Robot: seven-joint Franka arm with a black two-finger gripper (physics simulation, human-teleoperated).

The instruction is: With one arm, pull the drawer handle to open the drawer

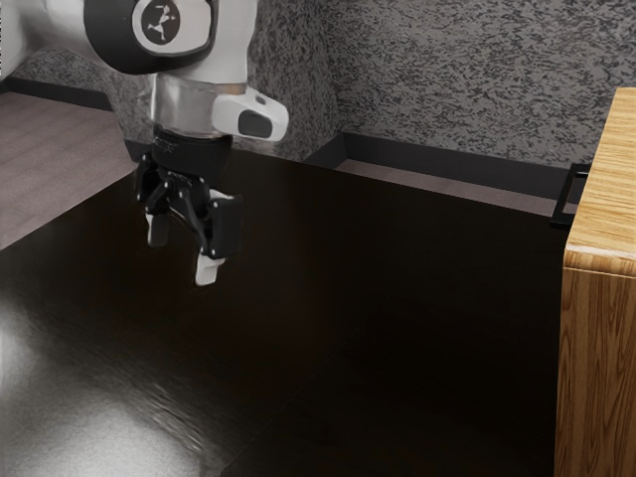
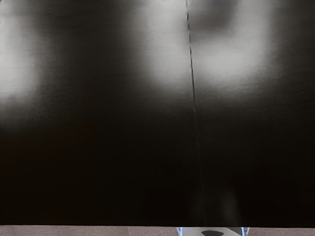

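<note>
Approach step: my gripper (image 1: 182, 250), exterior view's upper left, released and empty; next I must reach the handle (image 1: 573, 197) at that view's right edge.

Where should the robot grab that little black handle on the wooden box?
Best grip the thin upright bar of the black handle, which stands off the wooden cabinet toward the exterior view's left. Come from that side, where the open tool hangs, one finger on each side of the bar.
</note>
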